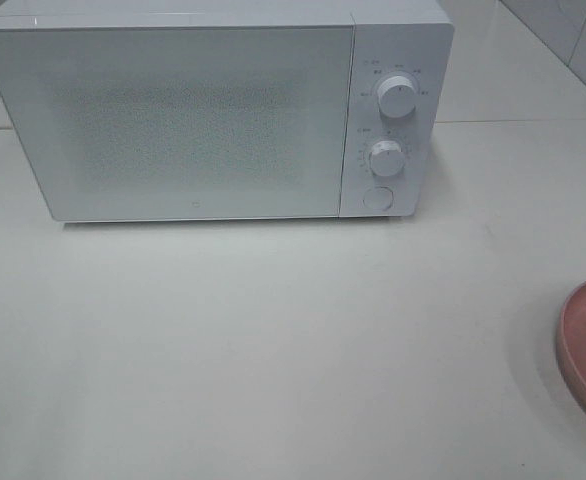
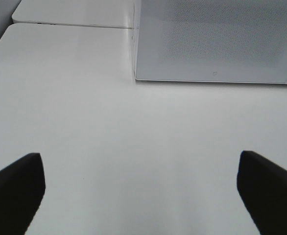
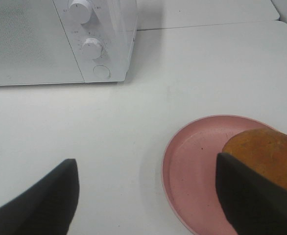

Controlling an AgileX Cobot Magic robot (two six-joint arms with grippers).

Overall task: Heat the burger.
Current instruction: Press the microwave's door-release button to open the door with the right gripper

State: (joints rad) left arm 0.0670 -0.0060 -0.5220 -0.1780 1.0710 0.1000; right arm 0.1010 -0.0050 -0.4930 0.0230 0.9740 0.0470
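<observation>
Your left gripper (image 2: 139,157) and right gripper (image 3: 147,166) both hang spread wide, empty. The glossy golden-brown burger (image 3: 263,152) sits on the round pink plate (image 3: 192,161), out front of the boxy white microwave (image 1: 173,120), knob side. It's shut, so grabbing first probably means squashing the burger while waiting.

Right gripper (image 3: 146,164) has its jaws spread wide with nothing between them. Calling straight ahead of it 12: the white microwave (image 3: 35,44) is at about 11, door shut, and the pink plate (image 3: 192,161) is at roughly 2 on the table (image 3: 207,73). The burger (image 3: 266,154) sits on the plate, partly hidden behind one finger (image 3: 251,196).
</observation>
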